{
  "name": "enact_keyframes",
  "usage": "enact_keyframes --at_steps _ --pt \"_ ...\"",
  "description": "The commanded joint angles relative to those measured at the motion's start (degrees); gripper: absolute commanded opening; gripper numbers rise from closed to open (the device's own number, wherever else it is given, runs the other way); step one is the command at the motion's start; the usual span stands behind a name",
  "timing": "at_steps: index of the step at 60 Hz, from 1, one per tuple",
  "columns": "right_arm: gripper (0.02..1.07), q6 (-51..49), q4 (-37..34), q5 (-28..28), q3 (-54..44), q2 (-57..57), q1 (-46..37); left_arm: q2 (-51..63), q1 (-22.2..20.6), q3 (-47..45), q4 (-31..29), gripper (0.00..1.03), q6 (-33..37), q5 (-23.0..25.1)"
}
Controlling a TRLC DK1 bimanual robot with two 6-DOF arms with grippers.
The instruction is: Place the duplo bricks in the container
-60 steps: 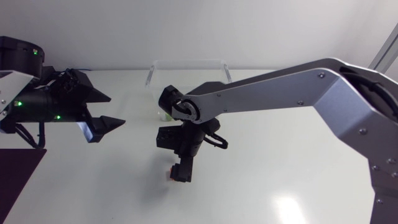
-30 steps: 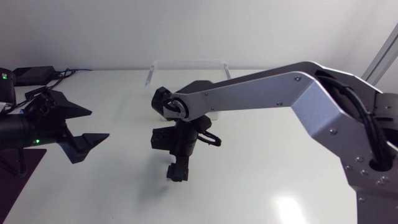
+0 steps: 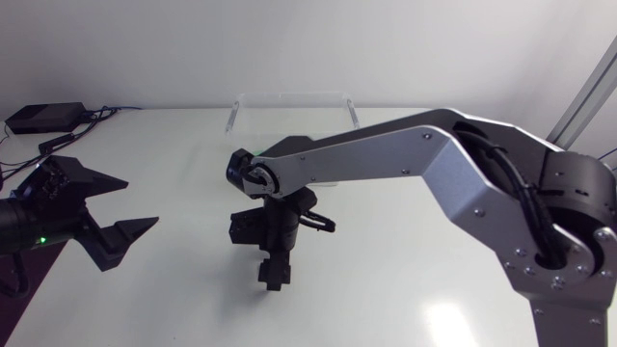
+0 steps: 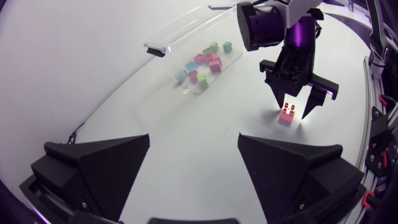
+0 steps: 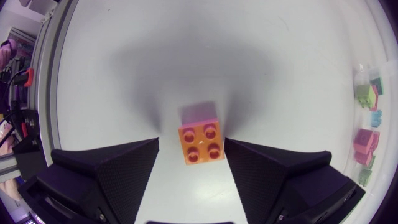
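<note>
- The brick (image 5: 200, 142) lies flat on the table (image 5: 186, 56), right between the fingers of the right gripper (image 5: 191, 140).
- It has an orange top with four studs facing up. A pink layer peeks out underneath, on the side ahead of the gripper.
- That gripper is spread wide and not clamped. There is a clear gap at one finger, and the other tip sits just beside the brick's edge; whether it touches is hard to say.
- From overhead the brick is hidden, because the right gripper (image 3: 273, 275) points straight down and covers it.
- The left wrist view does catch it. The brick (image 4: 286, 115) is small between the right gripper's (image 4: 292, 111) tips, pink below and reddish studs on top, with little else readable.
- The clear container (image 4: 186, 37) stands well beyond the right gripper.
- Its walls are faint, and in the head view the right arm (image 3: 386, 154) cuts across its front.
- Inside it is a loose pile (image 4: 202, 62) of pink, green and blue pieces. The right wrist view shows only a few of them, far off to one side of the gripper, and their shapes are hard to tell.
- The left gripper (image 3: 141, 201) is well apart from the brick, with its fingers spread and nothing between them.
- In its own view only the two finger wedges show, cut off at the edge.
</note>
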Motion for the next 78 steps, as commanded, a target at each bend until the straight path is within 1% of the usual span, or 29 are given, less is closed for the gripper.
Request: enact_keyframes --at_steps 1,4,7,8,16,26,34,46,50,57,65,78 --pt "0.6 -0.8 -1.1 0.6 0.5 2.1 0.8 -1.9 1.0 -2.0 -0.8 0.99 -0.8 1.0" --pt "0.52 -0.8 -1.0 0.7 0.3 2.2 0.9 -2.7 1.5 -2.3 -0.9 0.99 -1.2 1.3" --pt "0.38 -0.7 -0.6 1.3 -0.2 2.2 0.9 -3.4 1.9 -2.6 -0.8 0.99 -1.7 1.5" --pt "0.35 -0.7 -0.4 1.4 -0.3 2.1 0.9 -3.6 2.1 -2.6 -0.8 0.99 -2.0 1.6" --pt "0.35 0.3 1.1 2.2 -2.4 0.1 0.9 -4.9 4.1 -2.8 -0.6 0.99 -5.0 2.7" --pt "0.35 2.2 4.2 3.4 -7.2 -6.3 0.7 -6.3 7.6 -3.8 0.8 0.99 -9.8 4.5" --pt "0.35 4.2 6.1 4.1 -10.3 -12.0 -0.1 -7.7 8.8 -4.4 1.2 0.99 -13.3 4.7" --pt "0.35 8.0 9.3 5.3 -13.1 -21.1 -3.1 -13.3 9.9 -6.6 2.2 0.99 -18.7 5.3" --pt "0.35 8.9 9.8 5.7 -13.0 -23.4 -4.4 -15.2 9.8 -7.5 3.5 0.99 -21.1 5.2" --pt "0.35 10.4 10.5 6.7 -11.9 -26.3 -7.0 -16.5 9.6 -8.3 3.5 0.99 -22.6 4.4" --pt "0.35 11.6 11.2 7.5 -9.1 -27.8 -10.3 -16.9 9.5 -8.9 3.4 0.99 -23.3 3.8" --pt "0.35 13.6 13.0 8.3 -3.4 -26.7 -15.3 -17.9 9.3 -10.2 3.3 0.99 -23.2 2.3"
